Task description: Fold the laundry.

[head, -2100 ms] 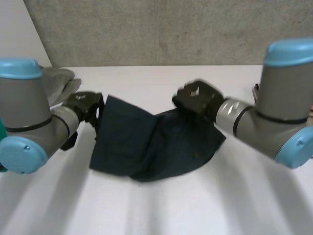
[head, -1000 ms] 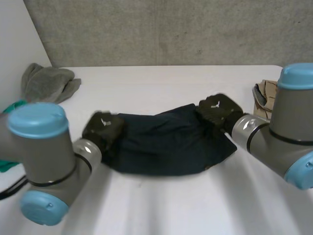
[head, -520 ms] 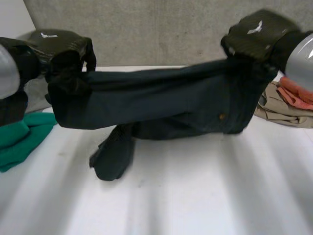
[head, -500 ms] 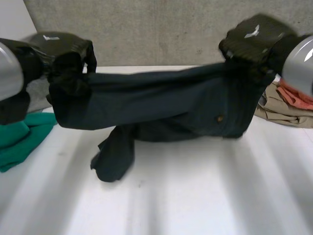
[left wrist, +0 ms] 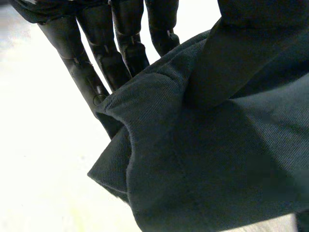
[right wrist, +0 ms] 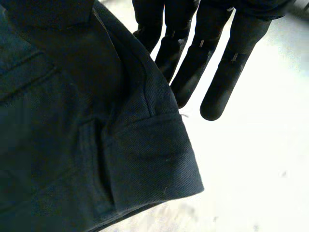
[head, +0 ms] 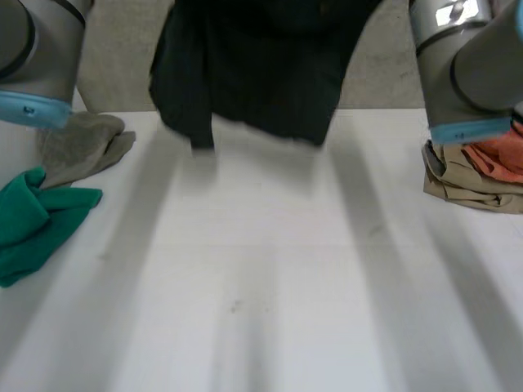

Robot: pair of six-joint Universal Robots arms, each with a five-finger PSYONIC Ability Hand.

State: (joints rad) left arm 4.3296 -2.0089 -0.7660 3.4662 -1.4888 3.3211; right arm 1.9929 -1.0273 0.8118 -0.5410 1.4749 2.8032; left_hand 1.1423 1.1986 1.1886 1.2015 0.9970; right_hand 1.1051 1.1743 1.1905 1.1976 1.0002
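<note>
A dark blue-black garment (head: 253, 65) hangs in the air over the far part of the white table (head: 270, 286), its lower edge clear of the surface. Both arms reach up, the left arm (head: 33, 49) and the right arm (head: 466, 65) on either side of it. In the left wrist view my left hand (left wrist: 91, 72) has straight fingers with an edge of the garment (left wrist: 217, 159) pinched against them. In the right wrist view my right hand (right wrist: 231, 63) likewise pinches a hemmed edge of the garment (right wrist: 72, 145) against straight fingers.
A green cloth (head: 33, 224) lies at the table's left edge with a grey cloth (head: 82, 147) behind it. A pile of tan and orange clothes (head: 474, 175) sits at the right edge. A concrete wall stands behind the table.
Both hands have risen out of the head view, carrying the garment up. Its trailing end, which rested on the table, now hangs free.
</note>
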